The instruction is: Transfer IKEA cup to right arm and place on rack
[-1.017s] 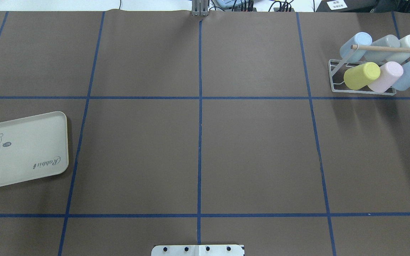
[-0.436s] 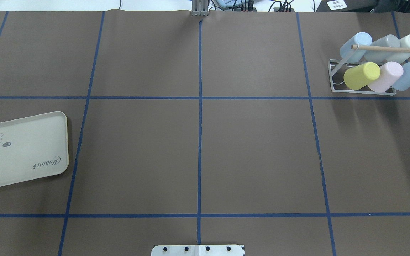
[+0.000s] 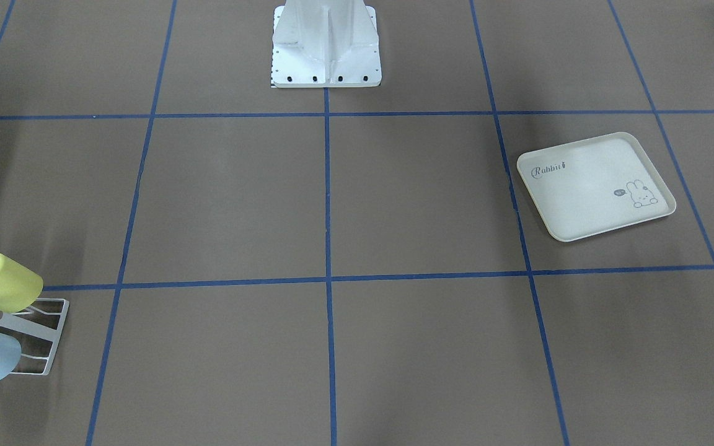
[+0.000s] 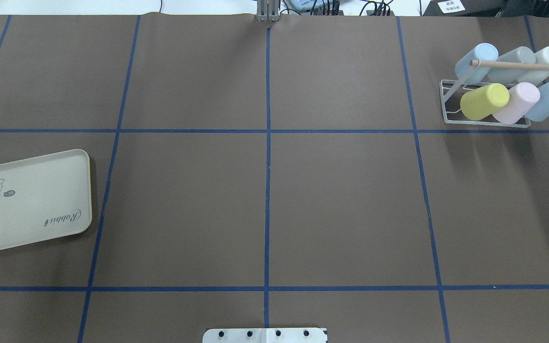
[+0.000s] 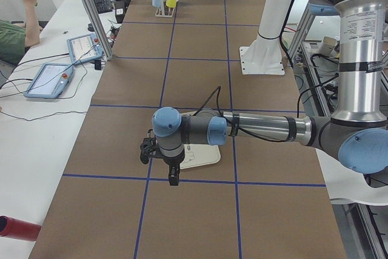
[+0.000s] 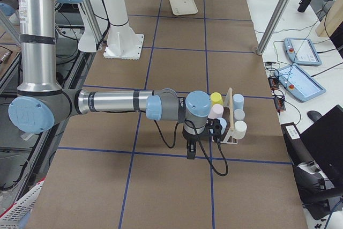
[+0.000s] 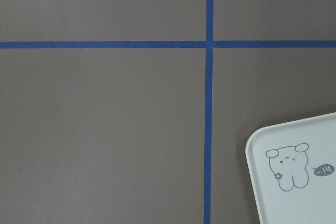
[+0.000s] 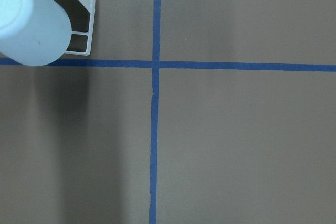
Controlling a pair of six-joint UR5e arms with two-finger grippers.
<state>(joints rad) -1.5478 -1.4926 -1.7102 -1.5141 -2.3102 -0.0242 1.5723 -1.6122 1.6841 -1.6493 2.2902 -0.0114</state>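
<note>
Six cups (image 4: 484,101) sit on rack (image 4: 517,65), far right on surface (image 4: 341,200). Left gripper (image 5: 173,179) hangs near tray (image 4: 31,209), right gripper (image 6: 189,154) beside rack. Cannot tell if either gripper released or clenched.

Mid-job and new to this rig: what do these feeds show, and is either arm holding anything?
Two robot arms work at a brown table crossed with blue tape. The overhead and front cameras look down on it, and neither catches the arms. The two end-of-table cameras do: the left arm hangs by the cream rabbit-print tray, the right arm beside the white wire rack, which carries six pastel cups. Each wrist camera looks straight down at the table. No cup shows in either arm's jaws; whether they are open or shut, I cannot tell.
</note>
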